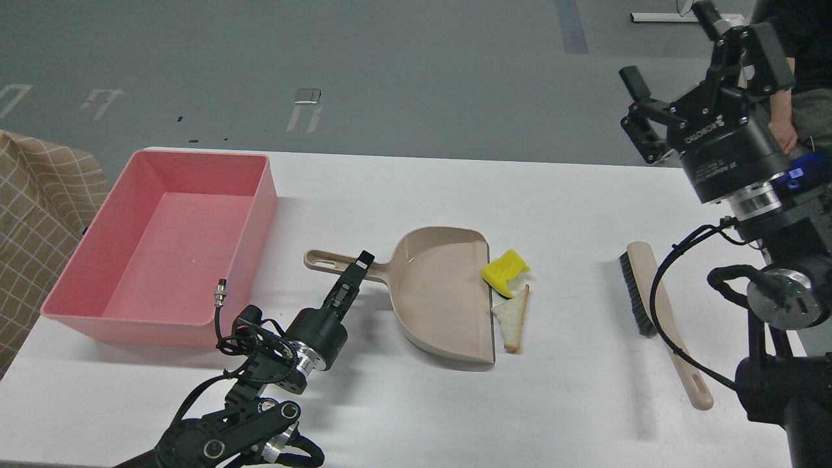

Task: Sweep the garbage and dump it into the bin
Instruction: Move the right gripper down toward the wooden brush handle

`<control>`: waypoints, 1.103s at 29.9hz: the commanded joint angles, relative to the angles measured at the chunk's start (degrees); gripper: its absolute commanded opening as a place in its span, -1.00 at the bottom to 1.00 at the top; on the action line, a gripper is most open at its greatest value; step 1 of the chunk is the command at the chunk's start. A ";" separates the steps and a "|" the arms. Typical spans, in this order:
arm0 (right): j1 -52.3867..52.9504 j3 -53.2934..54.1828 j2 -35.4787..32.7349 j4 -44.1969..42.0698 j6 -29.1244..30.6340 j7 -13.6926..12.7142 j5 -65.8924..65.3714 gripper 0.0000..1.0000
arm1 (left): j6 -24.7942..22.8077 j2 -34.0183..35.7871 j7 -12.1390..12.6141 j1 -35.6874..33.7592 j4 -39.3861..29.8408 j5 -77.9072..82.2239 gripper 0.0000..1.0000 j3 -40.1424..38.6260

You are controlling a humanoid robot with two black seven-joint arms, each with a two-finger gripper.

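Note:
The garbage lies mid-table: a yellow sponge chunk [505, 270] and a triangular white bread slice [512, 316], both touching the open lip of the beige dustpan [442, 292]. The pink bin [166, 244] stands at the left and looks empty. My left gripper [361, 266] lies low over the dustpan's handle [325, 260]; it is seen edge-on, so its fingers cannot be told apart. My right gripper [676, 58] is open and empty, held high over the table's right side, above and behind a brush [653, 299].
The brush, with dark bristles and a beige handle, lies on the white table [572, 403] at the right. A checked cloth [32, 214] hangs past the table's left edge. A person [796, 78] sits at the far right behind my right arm.

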 commanded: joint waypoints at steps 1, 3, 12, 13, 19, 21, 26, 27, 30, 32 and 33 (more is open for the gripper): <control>0.46 1.81 -2.45 2.38 1.01 0.00 -0.08 1.00 | 0.00 0.08 -0.09 0.00 0.00 0.07 -0.64 -0.02; 0.37 2.42 -4.73 2.90 3.17 0.00 -0.26 1.00 | 0.00 -0.10 -0.09 -0.09 0.00 0.07 -0.64 -0.03; -4.55 -0.74 -21.78 2.20 3.17 -0.09 -35.37 1.00 | 0.00 -0.27 -0.09 -0.09 -0.70 0.16 -0.63 -0.03; -4.64 -1.09 -22.83 2.12 3.17 0.18 -39.16 1.00 | 0.00 -0.27 -0.09 -0.09 -0.88 0.16 -0.63 -0.03; -6.75 1.46 -32.50 3.08 3.17 10.00 -45.08 1.00 | 0.00 -0.19 -0.09 -0.09 -0.97 0.16 -0.62 -0.03; -7.45 1.46 -34.62 3.87 3.17 15.63 -44.64 1.00 | 0.00 -0.19 -0.09 -0.09 -1.06 0.16 -0.62 -0.03; -9.29 1.37 -39.98 4.75 3.17 18.46 -44.55 1.00 | 0.00 -0.19 -0.09 -0.09 -1.06 0.42 -0.62 -0.03; -9.82 1.28 -40.42 4.75 3.17 18.46 -44.64 1.00 | 0.00 -0.10 -0.09 -0.09 -1.06 0.42 -0.62 -0.03; -13.86 0.49 -42.88 4.93 3.17 18.37 -44.99 1.00 | 0.00 0.08 -0.09 -0.09 -1.06 0.42 -0.62 -0.03; -16.85 -0.74 -46.12 5.01 3.17 18.20 -45.35 0.97 | 0.00 0.08 -0.09 -0.18 -1.06 0.33 -0.61 -0.03; -17.64 -1.09 -47.01 5.01 3.17 18.20 -45.43 0.97 | 0.00 0.08 -0.09 -0.18 -1.06 0.33 -0.61 -0.03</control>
